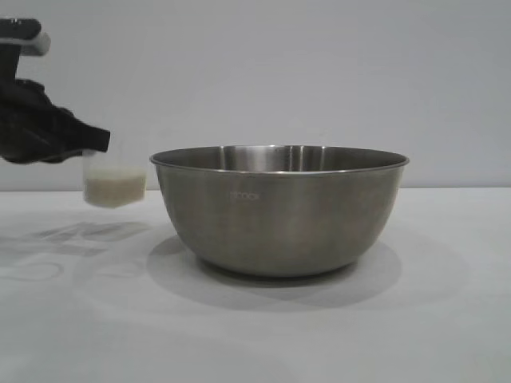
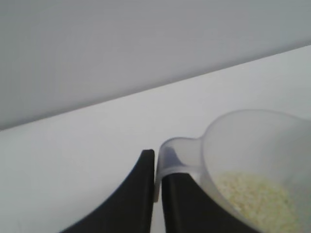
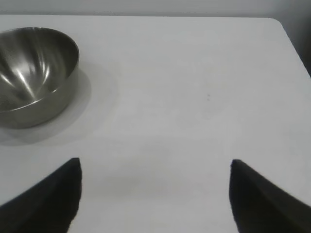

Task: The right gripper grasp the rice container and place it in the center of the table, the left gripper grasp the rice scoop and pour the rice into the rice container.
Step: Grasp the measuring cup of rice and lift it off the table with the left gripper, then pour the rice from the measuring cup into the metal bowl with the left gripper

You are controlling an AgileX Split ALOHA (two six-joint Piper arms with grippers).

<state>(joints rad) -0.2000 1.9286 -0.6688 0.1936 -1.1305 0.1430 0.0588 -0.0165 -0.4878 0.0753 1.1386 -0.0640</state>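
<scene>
**Scoop held clear of surface, beside bowl**

The left hand [image 1: 94, 145] is pressed together on the loop handle of the rice scoop [image 1: 115, 181], a translucent plastic cup. It hangs above the white surface [image 1: 255, 335], just left of the rice container [image 1: 279, 209], not touching. Off-white rice [image 2: 257, 201] fills the scoop's bottom. The steel bowl stands centrally. The right hand [image 3: 155, 194] is spread wide, holding nothing, well apart from the bowl.

A brushed stainless-steel rice container [image 1: 279, 211], softly reflective inside and out, sits on a smooth, matt white counter [image 1: 447, 319]. Beside it, the rice scoop [image 1: 114, 182] is frosted, translucent plastic holding dull off-white rice [image 2: 260, 199]. The left gripper's [image 2: 156, 189] fingers [image 2: 136, 194] look matt black and hard.
</scene>
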